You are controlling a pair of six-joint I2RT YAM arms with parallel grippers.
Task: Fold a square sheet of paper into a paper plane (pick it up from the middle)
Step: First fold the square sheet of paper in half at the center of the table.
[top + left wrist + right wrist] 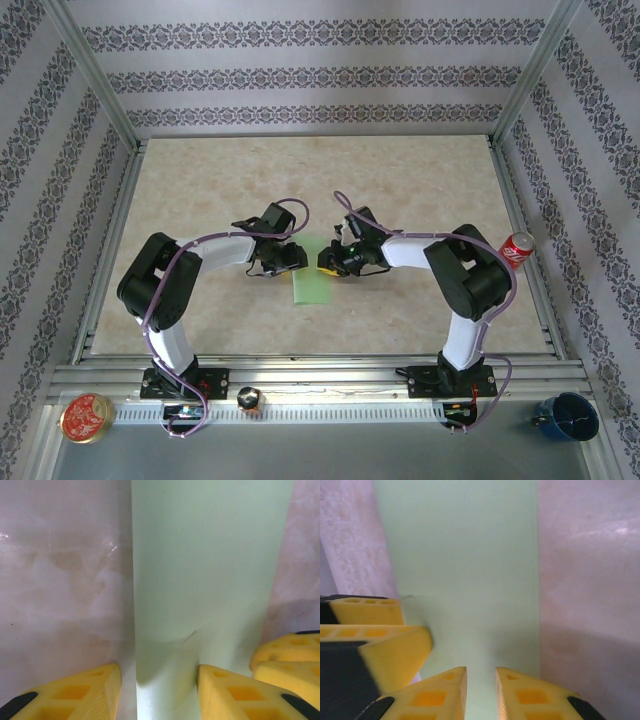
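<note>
Both met over the green sheet: left gripper spread astride its edge, right gripper barely parted, bare table all round.

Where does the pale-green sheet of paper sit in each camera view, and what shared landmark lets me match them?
Top external: the thin pale-green sheet of paper lies mid-table, just below picture centre.
Left wrist: the paper is a broad band, top to bottom, centre-right.
Right wrist: the paper is a broad band, top to bottom, centre-left.
Shared landmark: the beige marbled tabletop bordering its straight long edge.
</note>
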